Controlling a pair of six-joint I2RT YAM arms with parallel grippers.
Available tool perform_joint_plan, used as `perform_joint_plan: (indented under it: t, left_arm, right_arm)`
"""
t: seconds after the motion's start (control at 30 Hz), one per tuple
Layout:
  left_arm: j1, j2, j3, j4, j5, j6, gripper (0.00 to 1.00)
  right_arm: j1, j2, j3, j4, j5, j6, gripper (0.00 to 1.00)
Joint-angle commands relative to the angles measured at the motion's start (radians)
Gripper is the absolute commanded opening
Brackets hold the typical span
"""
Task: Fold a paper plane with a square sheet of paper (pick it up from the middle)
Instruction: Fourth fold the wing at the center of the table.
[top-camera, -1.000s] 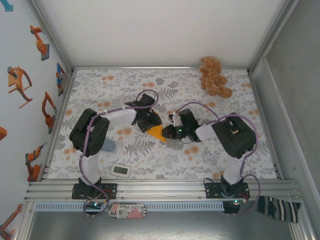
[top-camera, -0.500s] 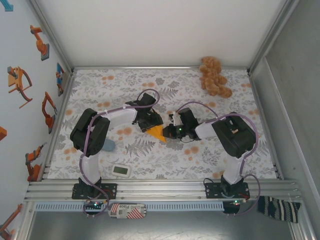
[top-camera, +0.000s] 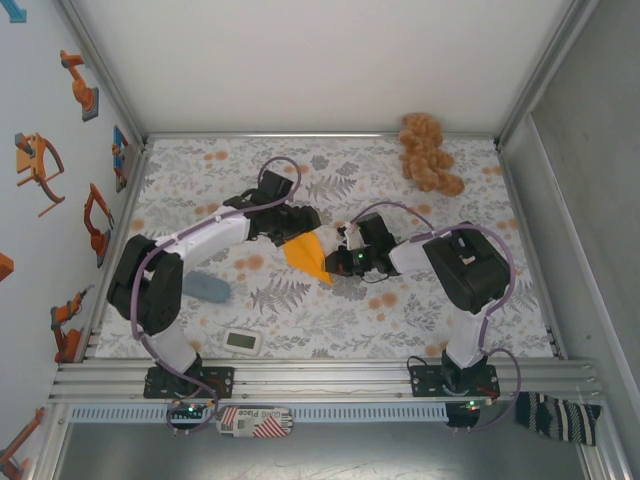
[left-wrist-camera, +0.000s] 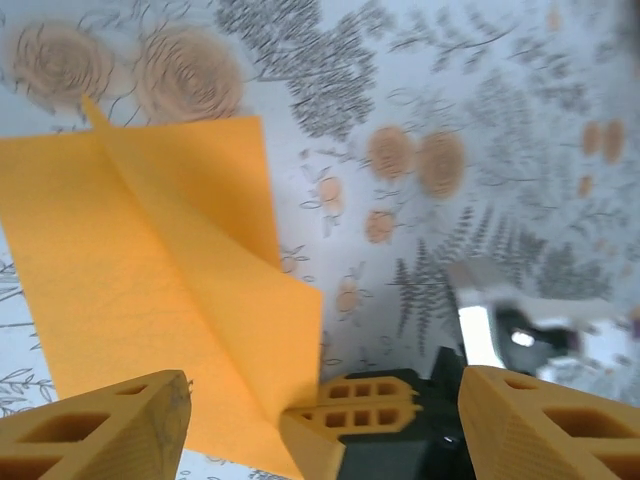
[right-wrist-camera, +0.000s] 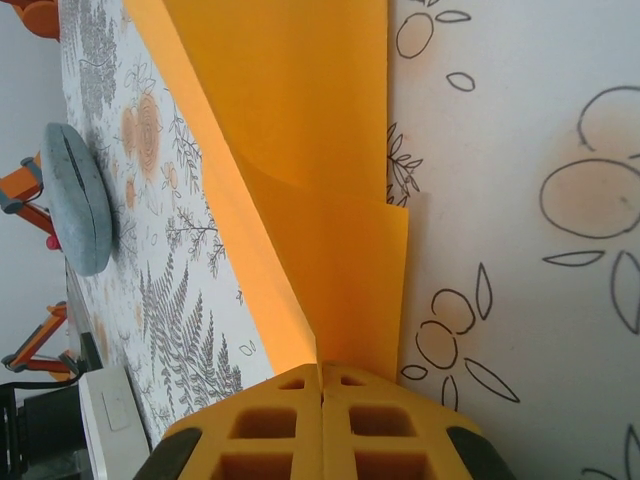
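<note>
Your left gripper has let go and drawn back, jaws spread, uncovering the thin bright orange creased paper sheet mid-table on the floral cloth. Your right gripper stays clenched on its narrow end, so the crease probably holds.

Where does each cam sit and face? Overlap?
Top: above, behind the bases, looking down on the table; both arms, left claw, right claw show.
Left wrist: on the left arm, looking down past its open fingers at the paper.
Right wrist: on the right arm, looking low along the table past shut fingers pinching the paper.
Shared: paper in all three; left wrist also sees the right claw.
</note>
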Motion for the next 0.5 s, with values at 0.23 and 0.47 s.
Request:
perform_joint_plan:
  t: [0.23,0.47]
  left_arm:
    - [0.005,0.007,-0.173,0.257,0.13,0.005,0.34]
    - [0.041,0.016,-0.314,0.516,0.211,-0.03,0.25]
  right_arm:
    - [-0.006,0.072,0.008,-0.152,0.094,-0.044,0.02]
    - [-0.005,0.077,0.011,-0.164,0.101,-0.045,0.02]
